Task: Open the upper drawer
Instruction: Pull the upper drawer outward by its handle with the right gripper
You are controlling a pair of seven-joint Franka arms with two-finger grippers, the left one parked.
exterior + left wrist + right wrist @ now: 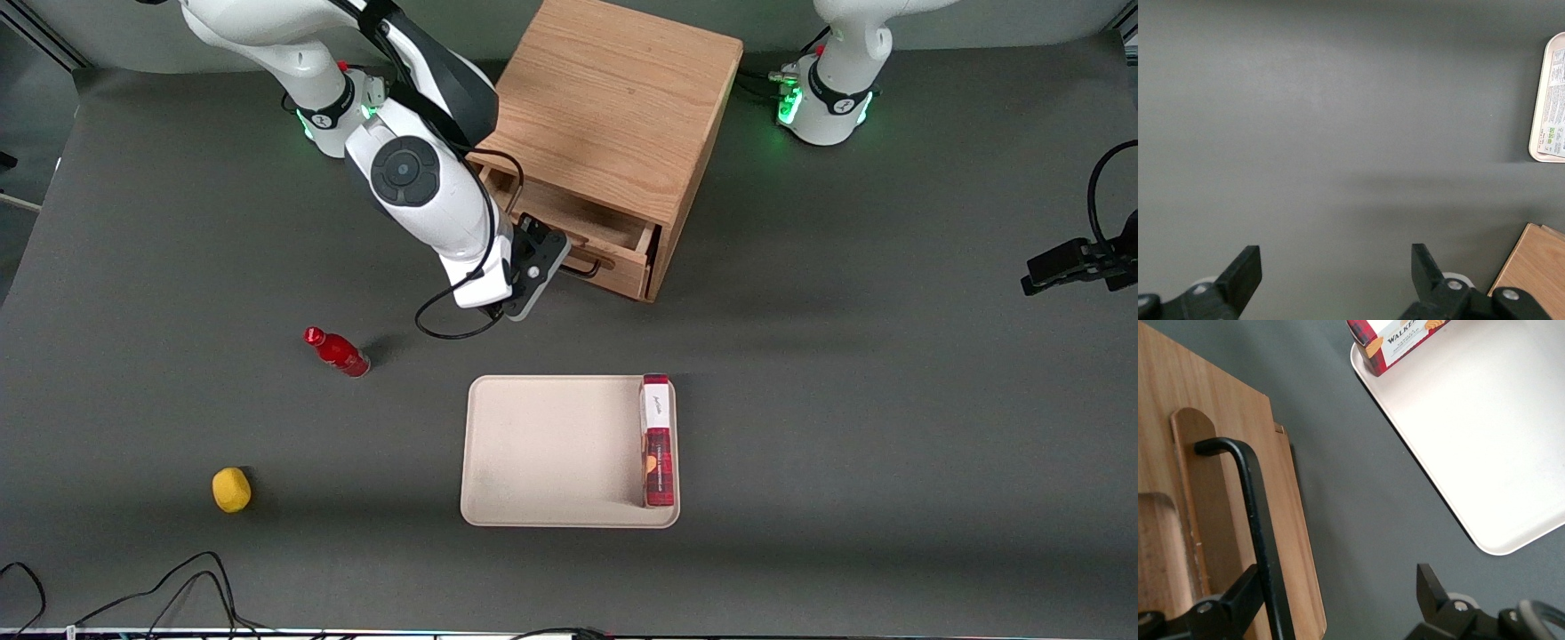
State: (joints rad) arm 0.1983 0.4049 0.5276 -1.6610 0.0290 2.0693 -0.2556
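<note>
With the upper drawer (582,233) partly pulled out of the cabinet (613,107), its empty box shows. Gripper (562,265) sits at the black handle (1255,520), fingers apart, one hooked inside the bar for pulling outward.

The cabinet (613,107) stands farthest from the front camera, its upper drawer (582,236) pulled out toward the tray (542,453). The gripper (569,264) sits at the drawer's handle (1255,520). A box (657,440) lies in the tray. Toward the working arm's end lie a bottle (338,352) and, nearer the camera, a lemon (231,490).
</note>
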